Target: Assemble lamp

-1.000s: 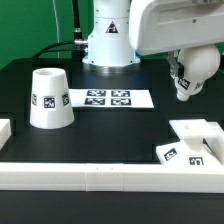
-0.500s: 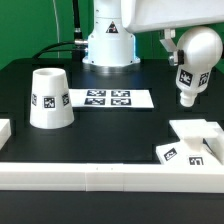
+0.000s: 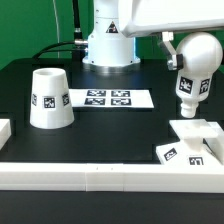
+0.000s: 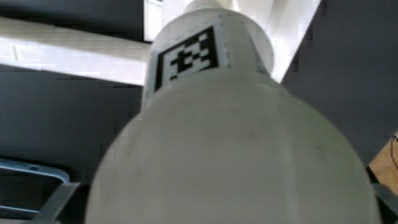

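The white bulb (image 3: 190, 75) hangs in the air at the exterior view's right, round head up and narrow stem pointing down. A square tag shows on its side. My gripper (image 3: 188, 52) is shut on the bulb's head, and one finger shows at the bulb's left side. The stem's tip is just above the flat square base (image 3: 196, 140), which lies at the front right. The tapered shade (image 3: 48, 98) stands at the left, opening up. In the wrist view the bulb (image 4: 222, 140) fills the picture, its tag (image 4: 187, 55) towards the stem end.
The marker board (image 3: 105, 99) lies flat in the middle before the robot's pedestal (image 3: 108, 45). A long white rail (image 3: 100, 176) runs along the front edge. A short white rail piece (image 3: 4, 130) sits at the far left.
The bulb has swung from tilted to upright and has come higher and a little forward, closer over the base. The shade and base have not moved.
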`<state>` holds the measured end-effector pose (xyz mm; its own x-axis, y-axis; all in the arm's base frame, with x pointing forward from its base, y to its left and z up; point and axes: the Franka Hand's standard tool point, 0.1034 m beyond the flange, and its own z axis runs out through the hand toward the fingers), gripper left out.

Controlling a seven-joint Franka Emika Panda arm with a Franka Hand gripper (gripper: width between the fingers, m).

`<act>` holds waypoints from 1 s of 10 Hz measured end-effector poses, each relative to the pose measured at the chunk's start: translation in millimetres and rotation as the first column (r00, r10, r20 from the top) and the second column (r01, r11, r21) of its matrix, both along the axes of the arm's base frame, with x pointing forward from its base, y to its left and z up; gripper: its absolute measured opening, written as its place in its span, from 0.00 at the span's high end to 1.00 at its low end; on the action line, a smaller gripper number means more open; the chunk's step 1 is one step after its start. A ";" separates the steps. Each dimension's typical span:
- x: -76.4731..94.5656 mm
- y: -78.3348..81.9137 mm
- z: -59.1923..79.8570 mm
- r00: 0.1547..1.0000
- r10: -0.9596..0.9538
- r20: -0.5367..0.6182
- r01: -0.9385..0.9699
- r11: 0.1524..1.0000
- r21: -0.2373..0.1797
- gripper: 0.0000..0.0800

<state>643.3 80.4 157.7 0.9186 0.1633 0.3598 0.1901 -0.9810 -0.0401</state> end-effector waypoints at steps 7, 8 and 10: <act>-3.1 7.7 -18.0 1.000 0.008 -0.020 -0.008 1.000 0.001 0.28; -5.1 8.3 -19.7 1.000 0.010 -0.024 -0.010 1.000 0.001 0.28; -7.9 9.6 -23.0 0.999 0.012 -0.031 -0.012 1.000 0.001 0.28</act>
<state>635.4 90.0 134.8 0.9273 0.1744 0.3312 0.2009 -0.9785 -0.0471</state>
